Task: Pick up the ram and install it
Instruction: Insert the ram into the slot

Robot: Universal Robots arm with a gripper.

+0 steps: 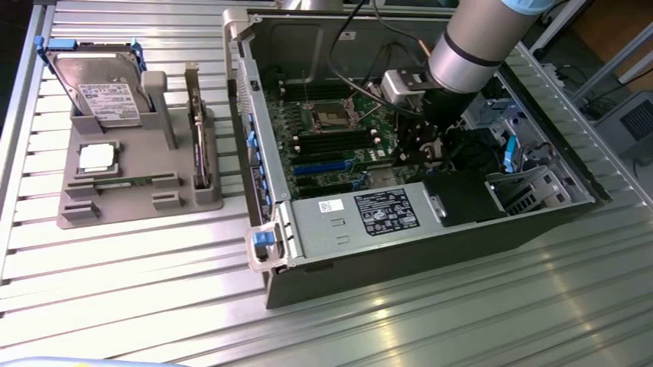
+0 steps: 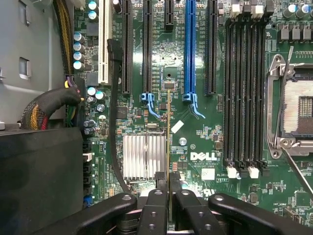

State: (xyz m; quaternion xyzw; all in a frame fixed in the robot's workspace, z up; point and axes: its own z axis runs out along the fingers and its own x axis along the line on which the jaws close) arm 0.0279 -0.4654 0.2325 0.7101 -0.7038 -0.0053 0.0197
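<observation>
**Claw state.** The claw is pressed together on the ram, pinching the thin board by its two flat faces.

**Position of the ram.** The ram projects beyond the claw tips toward the motherboard, inside the open computer case. It is seen edge-on and appears clear of the board.

**Governing relation.** The ram's long axis runs parallel to the memory slots. The slots lie to one side of the claw, offset along the direction in which the claw closes. The ram hangs over the expansion-slot area, not over a memory slot.

**Count.** One arm, one claw, two rams, one held and one still in the tray. Four memory slots, all apparently empty.
</observation>
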